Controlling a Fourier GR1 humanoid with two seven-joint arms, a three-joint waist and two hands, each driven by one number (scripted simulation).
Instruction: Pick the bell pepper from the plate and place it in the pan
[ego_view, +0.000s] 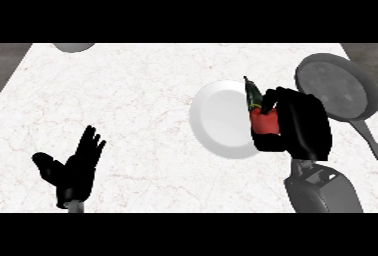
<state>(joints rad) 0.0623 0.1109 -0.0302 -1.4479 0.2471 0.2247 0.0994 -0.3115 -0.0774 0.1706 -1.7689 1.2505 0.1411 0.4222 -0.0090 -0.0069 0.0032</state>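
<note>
- We saw our right hand (299, 125) at the right edge of the white plate (218, 117), its fingers (267, 145) curled round the red bell pepper (264, 121).
- The pepper, with a dark green eggplant beside it pointing up the view, sat over the plate's right rim, held in that hand; we could not tell whether it touched the plate.
- The grey pan (332, 85) lay just right of the hand on the pale marbled surface (133, 90), its handle running toward the lower right.
- Our left hand (74, 167) rested at the lower left, fingers straight and spread, holding nothing.
- A grey rounded object (72, 47) showed at the top edge.
</note>
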